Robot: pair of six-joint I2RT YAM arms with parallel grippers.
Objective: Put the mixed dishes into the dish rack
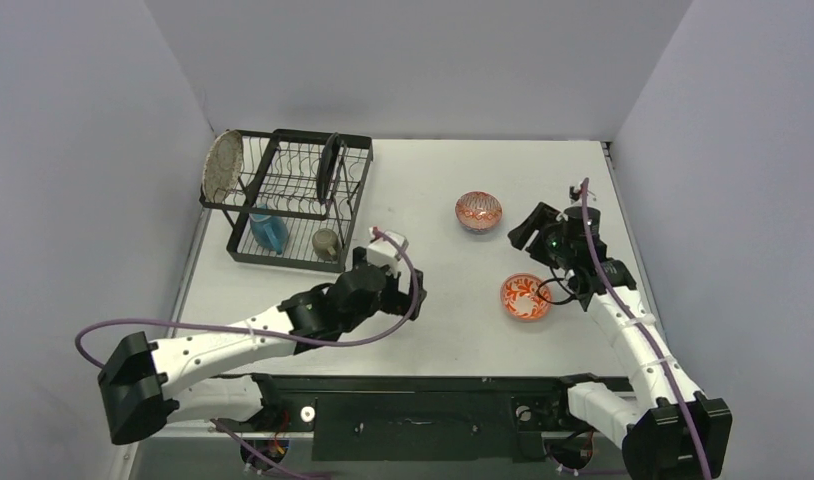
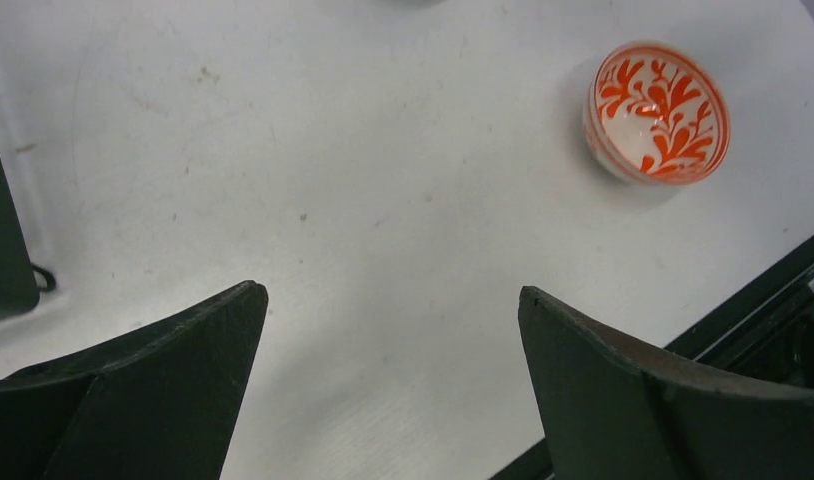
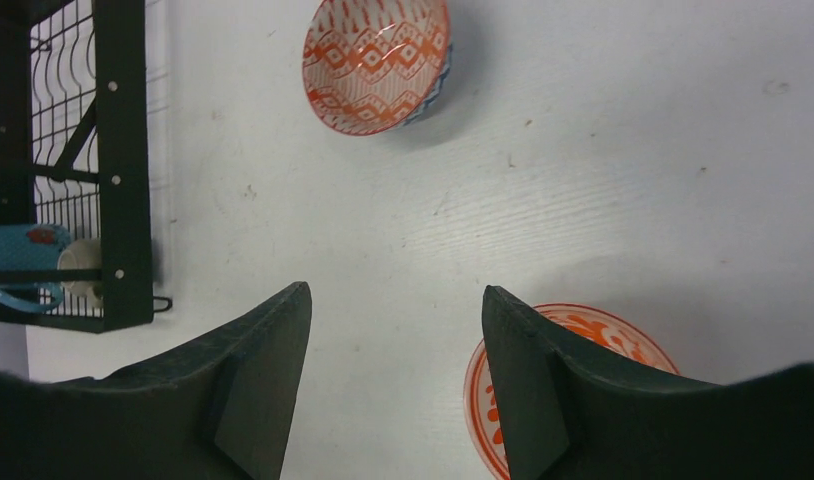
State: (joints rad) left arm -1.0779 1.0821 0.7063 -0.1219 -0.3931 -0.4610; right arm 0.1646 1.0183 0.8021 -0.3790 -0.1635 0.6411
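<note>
White table [image 1: 433, 330]: leaf-patterned bowl [image 3: 613, 330] beside right jaws, not between

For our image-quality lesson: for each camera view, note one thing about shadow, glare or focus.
Top external view: even, soft light, the dish rack sharp, its shadow faint. Left wrist view: the floral bowl shows small glare spots and a soft shadow at its left. Right wrist view: the zigzag bowl casts a soft shadow to its right.
</note>
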